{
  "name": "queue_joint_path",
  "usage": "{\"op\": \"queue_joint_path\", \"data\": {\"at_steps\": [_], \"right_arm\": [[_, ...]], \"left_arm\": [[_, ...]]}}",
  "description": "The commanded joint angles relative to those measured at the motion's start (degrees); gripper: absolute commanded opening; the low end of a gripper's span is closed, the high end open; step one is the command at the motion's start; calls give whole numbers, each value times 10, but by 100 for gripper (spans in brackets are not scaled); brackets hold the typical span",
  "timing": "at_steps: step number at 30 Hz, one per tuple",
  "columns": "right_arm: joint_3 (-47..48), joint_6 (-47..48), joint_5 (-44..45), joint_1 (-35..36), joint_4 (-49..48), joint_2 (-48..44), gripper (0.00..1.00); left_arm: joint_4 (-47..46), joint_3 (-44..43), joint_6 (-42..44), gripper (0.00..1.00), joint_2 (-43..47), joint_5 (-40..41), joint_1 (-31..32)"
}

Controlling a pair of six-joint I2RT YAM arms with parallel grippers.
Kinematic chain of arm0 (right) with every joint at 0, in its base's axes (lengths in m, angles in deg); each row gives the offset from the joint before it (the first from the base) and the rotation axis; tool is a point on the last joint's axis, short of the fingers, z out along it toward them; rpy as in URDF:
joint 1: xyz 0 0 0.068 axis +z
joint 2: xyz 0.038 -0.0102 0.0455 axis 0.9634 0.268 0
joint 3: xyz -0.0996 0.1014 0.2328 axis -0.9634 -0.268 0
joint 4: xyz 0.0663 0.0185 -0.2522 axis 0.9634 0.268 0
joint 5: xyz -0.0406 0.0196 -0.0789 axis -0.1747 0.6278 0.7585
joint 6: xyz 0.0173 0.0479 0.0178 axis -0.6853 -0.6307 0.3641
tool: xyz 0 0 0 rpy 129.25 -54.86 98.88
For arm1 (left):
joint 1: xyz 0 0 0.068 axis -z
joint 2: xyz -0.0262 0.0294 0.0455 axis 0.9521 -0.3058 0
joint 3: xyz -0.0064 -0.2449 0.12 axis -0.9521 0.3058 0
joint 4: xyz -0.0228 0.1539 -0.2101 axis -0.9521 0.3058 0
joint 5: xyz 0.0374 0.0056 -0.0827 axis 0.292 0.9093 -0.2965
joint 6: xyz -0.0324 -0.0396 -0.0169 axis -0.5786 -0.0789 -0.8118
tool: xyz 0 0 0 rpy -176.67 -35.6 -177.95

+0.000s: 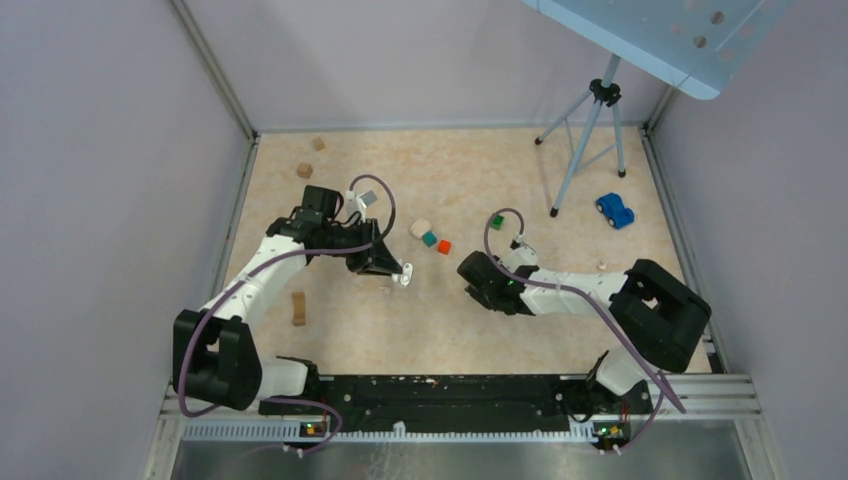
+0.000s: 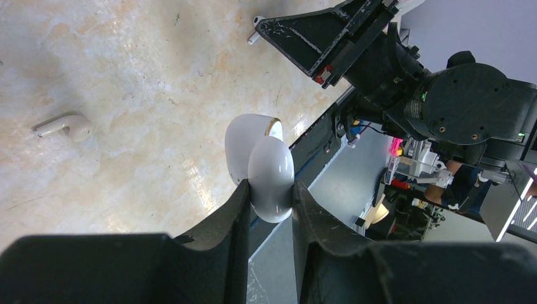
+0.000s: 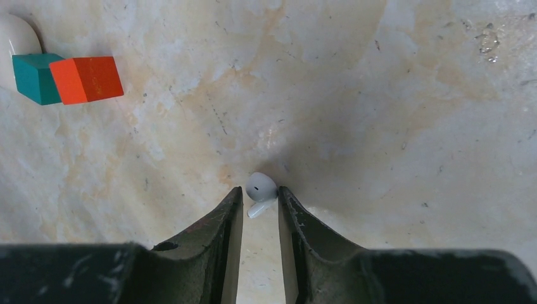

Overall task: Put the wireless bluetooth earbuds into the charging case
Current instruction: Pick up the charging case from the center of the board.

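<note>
Top view: the left hand point(image 1: 398, 268) sits left of centre over the desk point(image 1: 540, 330), clenched on the white case point(image 1: 405, 273). The right hand point(image 1: 468, 267) is low, just to the right and apart from it. A teal cube point(image 1: 429, 238) and an orange cube point(image 1: 444, 246) lie behind the gap between the hands.

Left wrist: we see the fingers point(image 2: 237, 209) pinching the case body, one on each side. The lid stands hinged open with a gilt rim showing. One earbud point(image 2: 63, 126) lies on its side on the desk, left of the case and apart from it.

Right wrist: the second earbud point(image 3: 260, 189) lies at the fingertips point(image 3: 235, 202), head just past them, stem pointing back into the gap. The jaws are narrow and close on both sides; we cannot tell whether they press it. Teal and orange cubes stand close together at upper left.
</note>
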Motion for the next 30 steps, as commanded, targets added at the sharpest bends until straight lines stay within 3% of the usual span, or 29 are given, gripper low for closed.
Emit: {"op": "queue_joint_path", "data": {"at_steps": [1, 11, 18, 23, 30], "right_arm": [[16, 9, -29, -9, 76, 43, 26], [19, 27, -29, -16, 66, 40, 18], [20, 63, -7, -16, 68, -10, 15], [15, 94, 13, -16, 79, -59, 14], [13, 171, 19, -16, 77, -108, 14]], "left_arm": [[-7, 4, 12, 1, 16, -13, 2], [-9, 7, 12, 1, 18, -16, 2], [-19, 19, 5, 2, 8, -2, 5], [-84, 58, -36, 0, -37, -28, 27], [-176, 41, -107, 0, -97, -14, 101]]}}
